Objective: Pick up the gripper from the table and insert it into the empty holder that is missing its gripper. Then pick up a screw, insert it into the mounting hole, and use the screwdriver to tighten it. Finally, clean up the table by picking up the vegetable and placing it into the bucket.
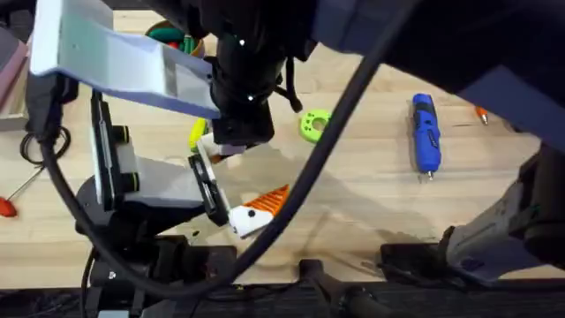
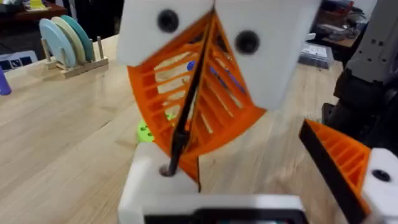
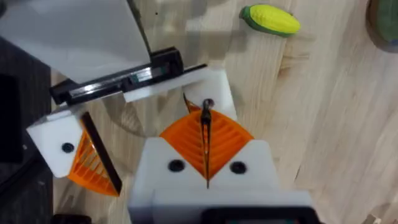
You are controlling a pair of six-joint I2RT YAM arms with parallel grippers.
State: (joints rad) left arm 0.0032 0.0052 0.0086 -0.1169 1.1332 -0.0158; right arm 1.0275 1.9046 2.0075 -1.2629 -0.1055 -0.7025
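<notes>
Lower centre of the overhead view: orange gripper [image 1: 269, 201] at the tip of the white holder [image 1: 245, 221], well above the tabletop [image 1: 353, 203]; cannot tell whether fully seated. From the right wrist, a detail hidden from above: right end effector [image 3: 205, 143] clamped shut on a thin dark rod [image 3: 206, 127], rod tip at the holder's mounting hole [image 3: 208, 102]. From the left wrist, the same rod entering the hole from the opposite side, with the left end effector [image 2: 261, 168] spread open, its second orange-tipped finger off to one side. Out on the tabletop, seen from overhead: blue screwdriver [image 1: 425, 132] lying well apart to the right, a green ring [image 1: 313, 124] and yellow vegetable [image 1: 197, 132] beyond the holder, a red-handled tool [image 1: 7, 208] at the left edge. Bare wood between holder and screwdriver; front edge crowded by arm bases and cables.
</notes>
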